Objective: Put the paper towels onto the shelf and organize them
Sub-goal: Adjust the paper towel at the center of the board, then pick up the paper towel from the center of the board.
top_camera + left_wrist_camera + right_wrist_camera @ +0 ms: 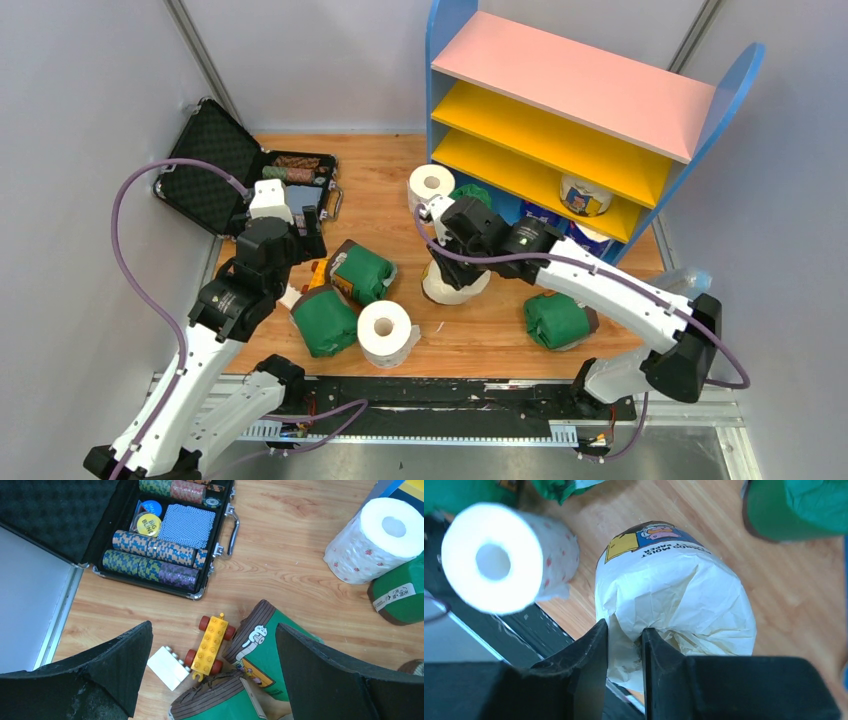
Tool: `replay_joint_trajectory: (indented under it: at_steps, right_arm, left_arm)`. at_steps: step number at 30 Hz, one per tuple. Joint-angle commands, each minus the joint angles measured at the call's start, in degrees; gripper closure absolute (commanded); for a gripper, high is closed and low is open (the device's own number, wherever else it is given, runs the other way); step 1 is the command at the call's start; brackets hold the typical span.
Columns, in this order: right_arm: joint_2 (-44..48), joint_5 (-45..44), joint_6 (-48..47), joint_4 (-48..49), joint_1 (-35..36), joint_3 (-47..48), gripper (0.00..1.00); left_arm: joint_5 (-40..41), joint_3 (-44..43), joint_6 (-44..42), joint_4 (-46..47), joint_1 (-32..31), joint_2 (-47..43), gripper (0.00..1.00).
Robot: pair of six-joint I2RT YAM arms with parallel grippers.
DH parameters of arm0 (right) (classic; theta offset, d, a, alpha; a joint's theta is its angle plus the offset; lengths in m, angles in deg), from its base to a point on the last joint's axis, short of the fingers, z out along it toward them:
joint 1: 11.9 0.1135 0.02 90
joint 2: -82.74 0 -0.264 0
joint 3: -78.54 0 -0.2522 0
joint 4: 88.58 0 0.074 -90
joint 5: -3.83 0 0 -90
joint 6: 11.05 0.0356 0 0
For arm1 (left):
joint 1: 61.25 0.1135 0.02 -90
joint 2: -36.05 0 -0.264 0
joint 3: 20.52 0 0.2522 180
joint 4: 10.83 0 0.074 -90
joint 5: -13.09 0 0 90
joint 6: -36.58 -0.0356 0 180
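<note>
Right jaws are pinched on the wrapper of the cream roll, which sits on the tabletop near the shelf. Left jaws hang wide apart. Grabbing step; next, I'd guess, letting go and gripping again.

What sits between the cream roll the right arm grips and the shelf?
The right fingers pinch the wrapper of the cream roll. Between it and the shelf stand a bare white roll and a green roll, at the shelf's foot. Lifted over them, the way to the yellow boards looks open.
</note>
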Motion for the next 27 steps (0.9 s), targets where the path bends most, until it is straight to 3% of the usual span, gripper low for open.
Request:
replay_joint_trajectory:
  at_steps: [1, 12, 23, 24, 25, 27]
  right_arm:
    - [1.09, 2.91, -21.56, 2.67, -0.11, -3.06, 0.98]
    - [-1.19, 5.64, -45.57, -1.26, 0.63, -6.93, 0.98]
    - [-2.11, 5.41, -45.30, -4.54, 0.59, -5.66, 0.62]
    - [-2.02, 5.00, -44.64, -4.72, 0.55, -5.23, 0.41]
    - [-2.06, 4.11, -43.63, -4.79, 0.54, -4.55, 0.07]
    - [-2.22, 3.74, -41.99, -5.82, 0.59, -3.10, 0.00]
  left_arm:
    - [-0.21, 0.23, -0.97, 2.38, 0.29, -0.63, 0.00]
    - [0.09, 0.45, -1.22, 2.57, 0.33, -0.87, 0.00]
    - [-0.18, 0.49, -1.23, 2.64, 0.29, -1.23, 0.00]
    - [-0.27, 0.49, -1.23, 2.72, 0.29, -1.18, 0.00]
    - [-0.27, 0.63, -1.23, 2.75, 0.29, -1.14, 0.00]
    - [-0.35, 0.59, -1.23, 2.70, 0.30, -1.10, 0.00]
